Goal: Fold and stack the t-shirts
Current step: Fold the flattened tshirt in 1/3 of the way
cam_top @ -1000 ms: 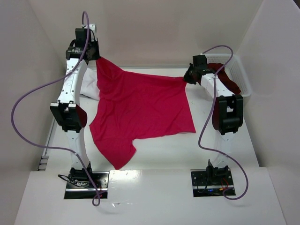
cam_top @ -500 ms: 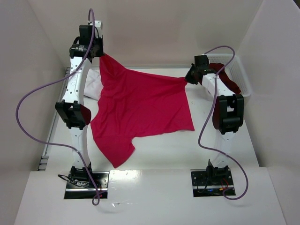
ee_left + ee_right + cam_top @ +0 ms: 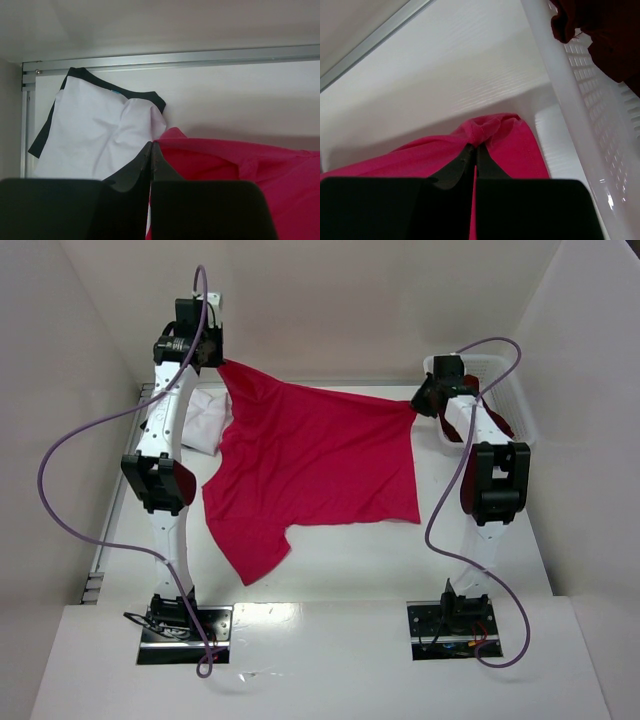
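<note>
Left fingers and right fingers each clamp a red t-shirt corner. Shirt spread just right of white t-shirt.

Flat white tabletop, edged at the far side by a silver aluminium rail. Across the middle, a bright crimson-red cloth t-shirt, near hem and one sleeve resting on the surface, far corners raised off it. Left of the red t-shirt, partly hidden behind it, a white cloth t-shirt with dark trim. Right of the red t-shirt, just beside its far corner, a white plastic lattice basket.
</note>
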{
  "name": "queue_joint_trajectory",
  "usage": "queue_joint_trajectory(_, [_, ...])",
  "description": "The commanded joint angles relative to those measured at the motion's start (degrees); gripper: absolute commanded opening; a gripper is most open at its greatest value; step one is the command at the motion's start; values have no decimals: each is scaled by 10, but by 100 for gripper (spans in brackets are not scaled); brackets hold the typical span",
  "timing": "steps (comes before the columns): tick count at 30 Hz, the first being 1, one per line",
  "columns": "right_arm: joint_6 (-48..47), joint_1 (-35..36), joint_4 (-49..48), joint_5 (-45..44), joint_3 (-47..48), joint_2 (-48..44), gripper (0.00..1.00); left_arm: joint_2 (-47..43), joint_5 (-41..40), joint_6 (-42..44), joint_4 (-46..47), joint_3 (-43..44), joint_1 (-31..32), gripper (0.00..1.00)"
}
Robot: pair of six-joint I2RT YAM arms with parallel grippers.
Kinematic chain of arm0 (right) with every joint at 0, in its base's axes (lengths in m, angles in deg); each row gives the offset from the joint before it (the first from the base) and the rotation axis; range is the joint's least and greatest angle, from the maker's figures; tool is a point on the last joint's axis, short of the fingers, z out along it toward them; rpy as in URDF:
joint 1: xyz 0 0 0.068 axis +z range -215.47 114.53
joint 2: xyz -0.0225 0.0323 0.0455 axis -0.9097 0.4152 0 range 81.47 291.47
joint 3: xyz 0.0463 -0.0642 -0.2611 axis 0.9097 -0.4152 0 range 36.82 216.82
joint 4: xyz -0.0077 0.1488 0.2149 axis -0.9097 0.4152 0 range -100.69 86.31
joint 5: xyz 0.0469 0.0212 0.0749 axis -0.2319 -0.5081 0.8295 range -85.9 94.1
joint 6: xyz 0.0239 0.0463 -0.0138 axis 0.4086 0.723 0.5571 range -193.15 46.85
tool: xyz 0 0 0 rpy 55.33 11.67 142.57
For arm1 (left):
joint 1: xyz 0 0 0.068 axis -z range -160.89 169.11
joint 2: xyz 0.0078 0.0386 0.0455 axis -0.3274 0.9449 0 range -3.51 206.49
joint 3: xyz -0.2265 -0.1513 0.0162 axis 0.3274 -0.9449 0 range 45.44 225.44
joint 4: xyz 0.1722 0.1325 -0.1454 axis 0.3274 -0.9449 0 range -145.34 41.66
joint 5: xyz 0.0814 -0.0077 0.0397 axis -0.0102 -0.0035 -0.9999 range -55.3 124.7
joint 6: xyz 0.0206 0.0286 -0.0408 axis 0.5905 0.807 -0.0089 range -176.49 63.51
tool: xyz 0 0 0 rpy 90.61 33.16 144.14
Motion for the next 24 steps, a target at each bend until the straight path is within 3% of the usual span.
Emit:
queue_joint_trajectory(1, [-19,-5,-18,-14,36,-11,0,-3,-23,-1,16,24,-5,0])
queue_joint_trajectory(11, [-24,-5,-18,7,31,9,0,3,-18,-1,4,49,28,0])
queue_joint_trajectory(14, [-24,-5,-18,7,26,9,0,-4,-28,-7,-12,11,59,0])
queue_joint_trajectory(16, [-24,-5,-18,7,12,9,0,-27,-36,-19,-12,-35,77,0])
queue_joint_trajectory(22, [-36,-5,-23,7,-16,9,0,-156,-34,-87,121,-369,84,0])
queue_joint_trajectory(24, [-36,-5,-23,7,-24,9,0,-186,-28,-102,128,-423,84,0])
